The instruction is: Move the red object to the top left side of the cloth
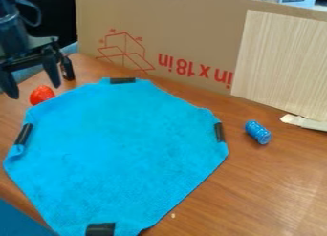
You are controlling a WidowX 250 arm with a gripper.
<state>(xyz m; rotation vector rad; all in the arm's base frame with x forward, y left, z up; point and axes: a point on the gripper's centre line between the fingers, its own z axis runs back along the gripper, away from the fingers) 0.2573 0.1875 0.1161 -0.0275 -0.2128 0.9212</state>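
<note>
Pincer apart, I see the red object beside the top left edge of the cloth; I'd call it placed, with only backing away left.

A cardboard panel walls off the far side; bare tabletop gives passage between the cloth and the blue cylinder.

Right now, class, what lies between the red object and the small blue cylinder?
In the camera view, the blue cloth lies between the red object and the small blue cylinder, then some wooden table before the cylinder.
</note>
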